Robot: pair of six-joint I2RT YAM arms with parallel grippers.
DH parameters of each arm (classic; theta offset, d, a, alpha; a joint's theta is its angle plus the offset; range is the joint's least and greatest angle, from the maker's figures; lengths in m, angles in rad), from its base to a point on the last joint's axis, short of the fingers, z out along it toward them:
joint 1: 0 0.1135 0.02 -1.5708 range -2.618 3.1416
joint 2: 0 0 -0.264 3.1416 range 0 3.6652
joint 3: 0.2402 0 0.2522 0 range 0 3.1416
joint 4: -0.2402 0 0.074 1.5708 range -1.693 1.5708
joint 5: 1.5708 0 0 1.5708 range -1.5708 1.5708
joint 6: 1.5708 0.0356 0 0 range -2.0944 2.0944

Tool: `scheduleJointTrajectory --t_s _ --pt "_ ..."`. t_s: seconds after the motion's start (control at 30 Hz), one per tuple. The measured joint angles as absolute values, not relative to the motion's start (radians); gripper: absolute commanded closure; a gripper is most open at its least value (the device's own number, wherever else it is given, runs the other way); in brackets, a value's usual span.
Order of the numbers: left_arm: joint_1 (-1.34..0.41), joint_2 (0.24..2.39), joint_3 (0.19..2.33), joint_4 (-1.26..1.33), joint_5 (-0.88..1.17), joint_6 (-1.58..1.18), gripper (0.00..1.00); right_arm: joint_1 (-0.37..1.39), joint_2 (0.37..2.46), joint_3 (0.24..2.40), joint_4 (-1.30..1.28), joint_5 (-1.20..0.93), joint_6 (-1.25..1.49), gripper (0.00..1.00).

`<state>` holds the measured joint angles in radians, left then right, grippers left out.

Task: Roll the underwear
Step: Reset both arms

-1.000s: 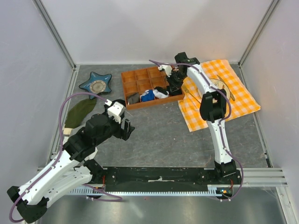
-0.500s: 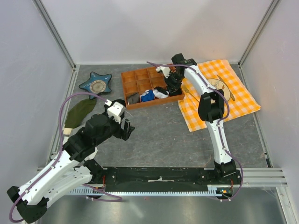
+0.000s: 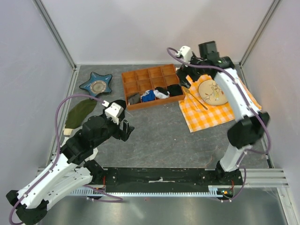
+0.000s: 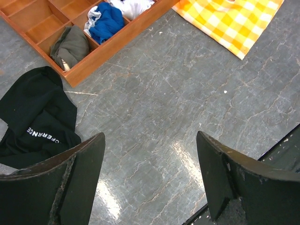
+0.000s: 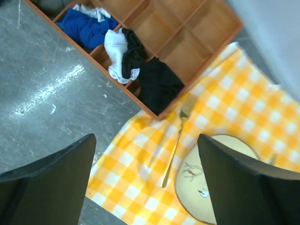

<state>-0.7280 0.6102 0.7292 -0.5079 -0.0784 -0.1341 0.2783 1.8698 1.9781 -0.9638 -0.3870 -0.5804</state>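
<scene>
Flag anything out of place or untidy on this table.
A black cloth with white lettering lies crumpled on the table, outside the orange tray by its corner. In the tray, a white-and-black cloth appears to spill over its compartment's edge. The underwear sits bundled in one compartment.

High rear camera and nearer wrist cameras all look down on the tray

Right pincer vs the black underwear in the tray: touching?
Apart. The right wrist view shows the right pincer open and raised, with the underwear lying in the corner compartment of the tray, well clear of it.
</scene>
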Motion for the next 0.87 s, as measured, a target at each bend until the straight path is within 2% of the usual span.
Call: scheduleJointTrajectory --t_s 0.17,0.4,0.63,0.87 --pt "-0.719 0.607 0.727 -0.507 -0.082 -0.134 0.14 0.231 1.503 1.624 -0.723 -0.352 -0.442 0.02" --pt "-0.713 0.59 0.713 -0.506 -0.099 -0.134 0.13 0.208 1.109 1.179 -0.387 -0.069 -0.104 0.02" --pt "-0.713 0.596 0.713 -0.503 -0.1 -0.134 0.14 0.205 0.884 1.013 -0.255 0.067 0.05 0.02" --pt "-0.713 0.599 0.713 -0.503 -0.105 -0.134 0.14 0.186 0.826 0.895 -0.208 0.075 0.118 0.02"
